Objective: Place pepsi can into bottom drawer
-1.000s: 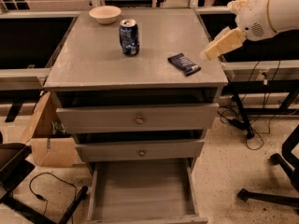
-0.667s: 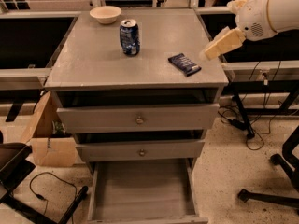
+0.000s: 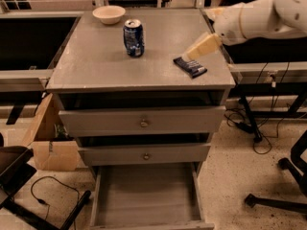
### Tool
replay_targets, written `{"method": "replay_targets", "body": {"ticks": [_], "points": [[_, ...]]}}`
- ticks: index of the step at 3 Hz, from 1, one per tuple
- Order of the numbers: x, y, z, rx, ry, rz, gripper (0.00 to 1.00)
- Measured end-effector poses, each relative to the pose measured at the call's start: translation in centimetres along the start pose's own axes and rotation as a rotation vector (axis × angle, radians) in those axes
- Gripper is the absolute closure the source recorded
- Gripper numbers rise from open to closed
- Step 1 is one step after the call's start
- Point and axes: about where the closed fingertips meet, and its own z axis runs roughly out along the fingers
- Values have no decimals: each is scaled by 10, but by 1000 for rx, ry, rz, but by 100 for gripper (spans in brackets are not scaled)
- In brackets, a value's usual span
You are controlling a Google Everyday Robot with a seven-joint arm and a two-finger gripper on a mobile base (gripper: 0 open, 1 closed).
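Note:
The pepsi can [image 3: 133, 38] stands upright on the grey cabinet top [image 3: 96, 66], toward the back middle. It is dark blue with a silver top. The bottom drawer [image 3: 144, 200] is pulled out at the foot of the cabinet and its flat floor is bare. My gripper [image 3: 200, 47] reaches in from the upper right on a white arm [image 3: 259, 16]. It hangs over the right part of the top, to the right of the can and apart from it, just above a flat dark-blue snack packet [image 3: 190, 66].
A pale bowl [image 3: 109, 14] sits at the back of the top, behind the can. The two upper drawers with brass knobs [image 3: 143, 123] are slightly ajar. A cardboard box [image 3: 48, 138] is on the floor at left, chair legs [image 3: 273, 200] at right, cables around.
The arm and gripper have shifted slightly left and down toward the snack packet. The can, bowl and drawers have not moved.

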Motion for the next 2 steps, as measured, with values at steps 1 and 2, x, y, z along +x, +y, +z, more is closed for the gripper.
{"method": "replay_targets", "body": {"ticks": [1,2], "points": [[-3,-2,54,-63,-62,28,0],[-6,1,96,-108,-133,59,0]]}}
